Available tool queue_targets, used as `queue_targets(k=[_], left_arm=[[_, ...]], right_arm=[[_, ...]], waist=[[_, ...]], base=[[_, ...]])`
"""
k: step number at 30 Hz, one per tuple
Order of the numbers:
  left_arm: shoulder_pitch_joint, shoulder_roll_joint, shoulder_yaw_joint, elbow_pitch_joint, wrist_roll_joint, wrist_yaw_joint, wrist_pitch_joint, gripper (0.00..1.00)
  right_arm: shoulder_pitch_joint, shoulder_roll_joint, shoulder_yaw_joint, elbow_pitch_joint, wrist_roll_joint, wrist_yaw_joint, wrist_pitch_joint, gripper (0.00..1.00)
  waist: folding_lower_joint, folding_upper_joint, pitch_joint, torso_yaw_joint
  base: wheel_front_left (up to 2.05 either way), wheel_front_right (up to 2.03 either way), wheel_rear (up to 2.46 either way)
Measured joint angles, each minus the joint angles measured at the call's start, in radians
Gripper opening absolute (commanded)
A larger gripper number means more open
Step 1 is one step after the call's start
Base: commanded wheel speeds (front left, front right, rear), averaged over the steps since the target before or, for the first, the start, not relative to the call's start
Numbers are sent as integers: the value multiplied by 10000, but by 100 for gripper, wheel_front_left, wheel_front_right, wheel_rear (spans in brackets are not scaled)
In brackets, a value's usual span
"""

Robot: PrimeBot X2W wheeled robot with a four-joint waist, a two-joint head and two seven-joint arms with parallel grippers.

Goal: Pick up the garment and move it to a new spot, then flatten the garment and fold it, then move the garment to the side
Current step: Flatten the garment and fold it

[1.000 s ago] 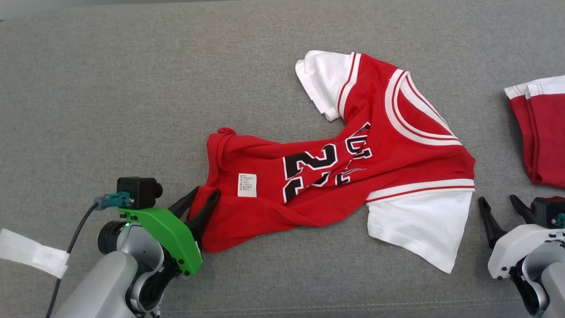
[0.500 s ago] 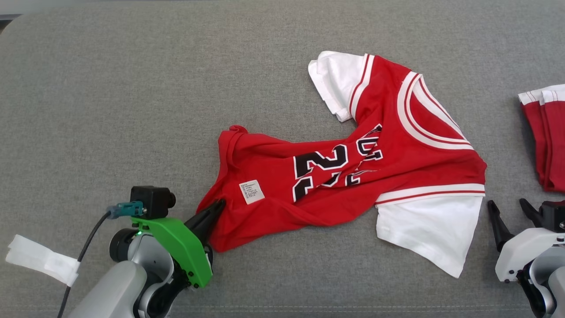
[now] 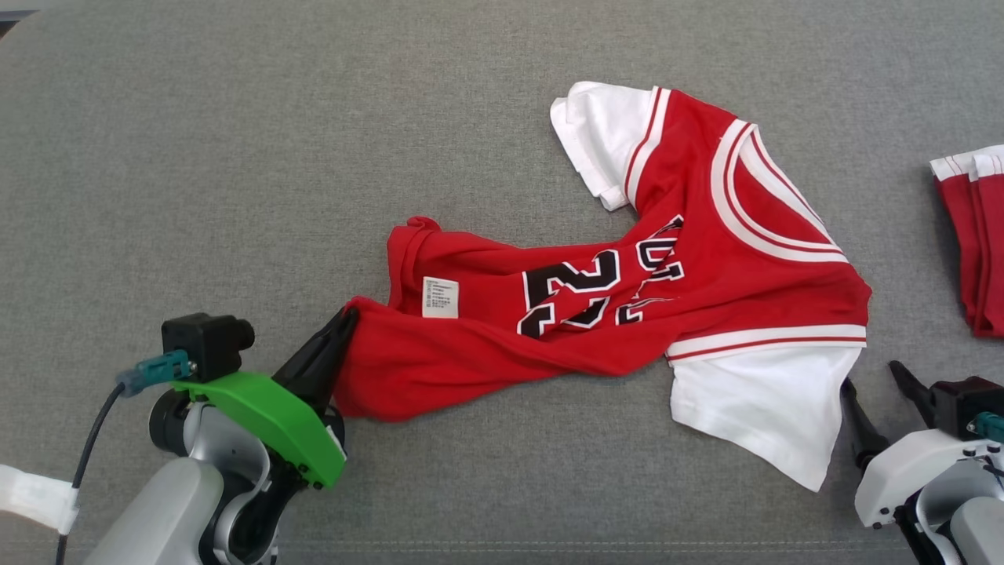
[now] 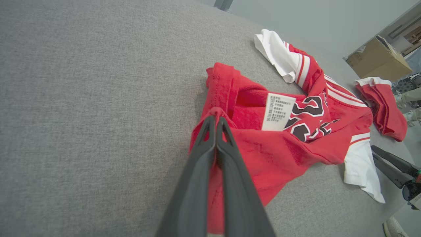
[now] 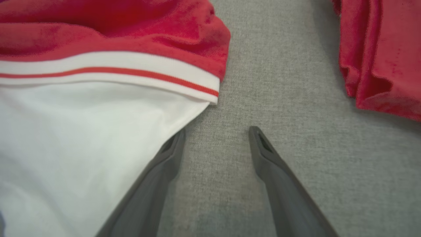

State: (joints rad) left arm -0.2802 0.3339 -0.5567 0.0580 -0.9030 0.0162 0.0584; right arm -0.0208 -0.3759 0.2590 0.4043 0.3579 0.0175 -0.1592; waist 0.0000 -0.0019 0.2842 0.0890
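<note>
The garment (image 3: 729, 275) is a red jersey with white sleeves and a black number, lying crumpled across the grey cushion. My left gripper (image 3: 345, 318) is shut on its lower-left hem corner, which is drawn out into a point. In the left wrist view the fingers (image 4: 213, 120) meet on a fold of red cloth (image 4: 273, 148), with the white care label just beyond. My right gripper (image 3: 871, 377) stands open at the lower right, just beside the white sleeve. In the right wrist view its left finger touches the sleeve's edge (image 5: 98, 131), and bare fabric lies between the tips (image 5: 217, 130).
A second, folded red garment (image 3: 976, 251) lies at the right edge, close to my right gripper (image 4: 391, 166). A cardboard box (image 4: 378, 56) stands beyond the cushion. The grey cushion (image 3: 235, 157) stretches bare to the left and back.
My left gripper has shut on the hem corner and drawn it to the left, stretching the lower body of the jersey. The head camera has shifted slightly. My right gripper has stayed open.
</note>
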Motion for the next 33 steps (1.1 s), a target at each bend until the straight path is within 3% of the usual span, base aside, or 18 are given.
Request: queue_targets(k=[6, 12, 23, 33], left_arm=[[649, 280, 376, -107, -104, 286, -247, 0], [1170, 337, 596, -389, -182, 433, -420, 0], [1471, 564, 502, -924, -180, 591, -311, 0], [1642, 512, 88, -1246, -173, 650, -61, 0]], right_arm=[[500, 240, 301, -798, -245, -23, 0, 100], [952, 180, 428, -1632, -539, -284, 500, 100], [2020, -12, 610, -3428, -123, -198, 1705, 100], [2226, 0, 320, -4640, 332, -376, 2295, 100]], waist=[[0, 0, -23, -209], [0, 0, -95, -597], [0, 0, -176, -1355], [0, 0, -172, -1173]], base=[[0, 0, 0], [0, 0, 0], [0, 0, 0], [0, 0, 0]])
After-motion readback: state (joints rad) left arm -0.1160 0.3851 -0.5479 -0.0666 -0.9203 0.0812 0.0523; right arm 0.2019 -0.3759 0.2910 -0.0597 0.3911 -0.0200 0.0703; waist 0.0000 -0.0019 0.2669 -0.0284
